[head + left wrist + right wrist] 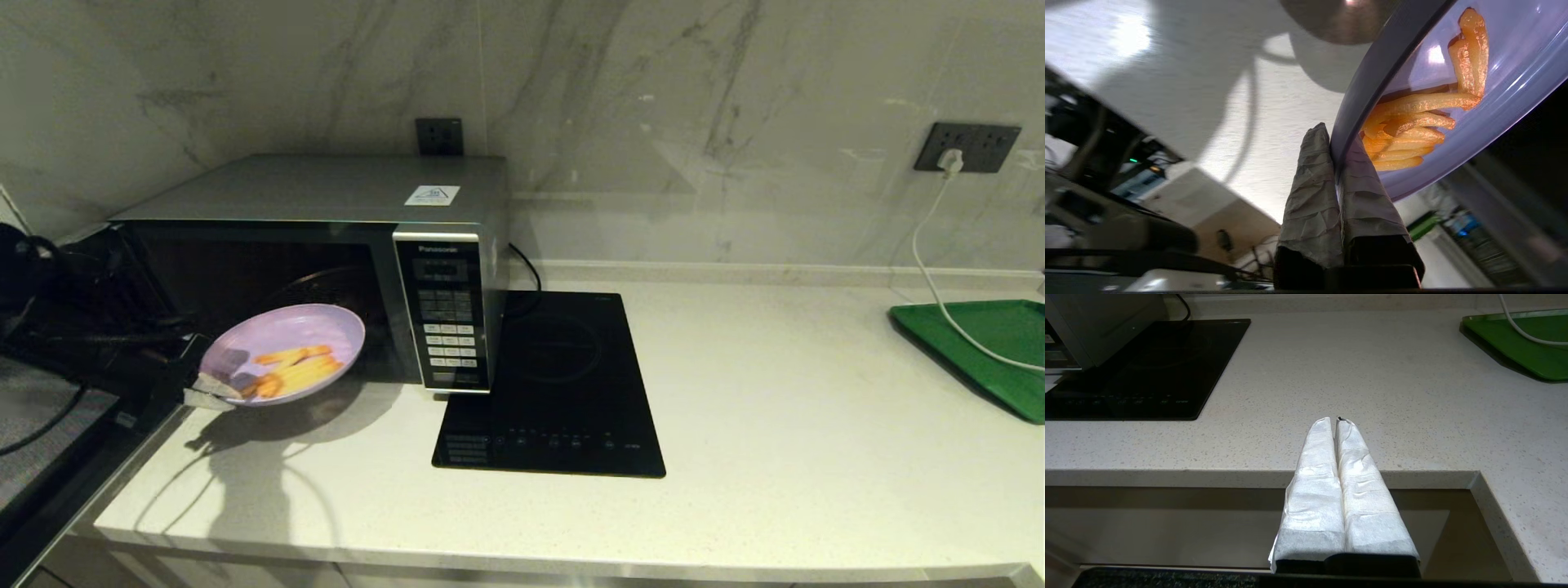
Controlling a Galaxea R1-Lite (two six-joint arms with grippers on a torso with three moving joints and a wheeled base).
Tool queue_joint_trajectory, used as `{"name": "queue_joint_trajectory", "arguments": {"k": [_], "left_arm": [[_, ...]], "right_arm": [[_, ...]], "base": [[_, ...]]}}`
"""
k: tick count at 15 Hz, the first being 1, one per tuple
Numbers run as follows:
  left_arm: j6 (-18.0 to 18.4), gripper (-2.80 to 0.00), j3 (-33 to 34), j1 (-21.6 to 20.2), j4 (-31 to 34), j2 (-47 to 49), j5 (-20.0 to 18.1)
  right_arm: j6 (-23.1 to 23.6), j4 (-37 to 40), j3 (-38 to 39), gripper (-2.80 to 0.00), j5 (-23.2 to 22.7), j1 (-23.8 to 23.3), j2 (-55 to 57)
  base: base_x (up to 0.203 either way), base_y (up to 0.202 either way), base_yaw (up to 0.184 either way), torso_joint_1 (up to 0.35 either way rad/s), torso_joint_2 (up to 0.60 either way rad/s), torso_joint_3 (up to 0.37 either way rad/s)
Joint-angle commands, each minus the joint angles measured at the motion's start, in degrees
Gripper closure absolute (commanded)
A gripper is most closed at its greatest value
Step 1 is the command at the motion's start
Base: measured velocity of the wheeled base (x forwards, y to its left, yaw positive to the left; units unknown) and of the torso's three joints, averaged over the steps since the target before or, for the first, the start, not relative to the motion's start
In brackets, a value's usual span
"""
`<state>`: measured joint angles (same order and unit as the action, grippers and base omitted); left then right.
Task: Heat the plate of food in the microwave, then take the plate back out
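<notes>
The pale lilac plate of food, with orange-yellow fry sticks on it, hangs tilted above the counter, just in front of the microwave's open cavity. My left gripper is shut on the plate's near-left rim. In the left wrist view, one wrapped finger lies under the rim and one inside it, beside the fries; the left gripper pinches the plate. The silver microwave has its door swung out to the left, and its keypad faces me. My right gripper is shut and empty, at the counter's front edge.
A flat black induction hob lies right of the microwave. A green tray sits at the far right with a white cable running over it from a wall socket. The white counter stretches between them.
</notes>
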<state>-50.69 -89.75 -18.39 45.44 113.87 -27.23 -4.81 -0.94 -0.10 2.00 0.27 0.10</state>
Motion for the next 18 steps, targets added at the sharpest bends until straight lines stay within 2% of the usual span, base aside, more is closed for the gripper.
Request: {"name": "queue_joint_trajectory", "arguments": {"k": [1,4,6,9,11,13,18], "left_arm": [[8.3,0.00,3.5,-3.1,0.3,-3.3,0.1],[20.1,0.00,4.0,-6.2,0.4,-3.5,2.5],[24.7,0.00,6.2,-7.2,0.6,-3.5,4.9],[30.8,0.00,10.6,-7.3,0.6,-3.6,5.6],[32.4,0.00,13.5,-7.0,0.6,-4.6,5.1],[32.3,0.00,15.8,-6.0,0.7,-4.8,4.7],[31.3,0.00,21.3,0.7,1.2,-7.1,2.7]], "right_arm": [[0.0,0.0,0.0,0.00,0.0,0.0,0.0],[0.0,0.0,0.0,0.00,0.0,0.0,0.0],[0.0,0.0,0.0,0.00,0.0,0.1,0.0],[0.0,0.0,0.0,0.00,0.0,0.0,0.0],[0.0,0.0,0.0,0.00,0.0,0.0,0.0],[0.0,0.0,0.0,0.00,0.0,0.1,0.0],[0.0,0.0,0.0,0.00,0.0,0.0,0.0]], "base": [[0.000,0.000,0.000,0.000,0.00,0.000],[0.000,0.000,0.000,0.000,0.00,0.000],[0.000,0.000,0.000,0.000,0.00,0.000],[0.000,0.000,0.000,0.000,0.00,0.000],[0.000,0.000,0.000,0.000,0.00,0.000],[0.000,0.000,0.000,0.000,0.00,0.000],[0.000,0.000,0.000,0.000,0.00,0.000]]}}
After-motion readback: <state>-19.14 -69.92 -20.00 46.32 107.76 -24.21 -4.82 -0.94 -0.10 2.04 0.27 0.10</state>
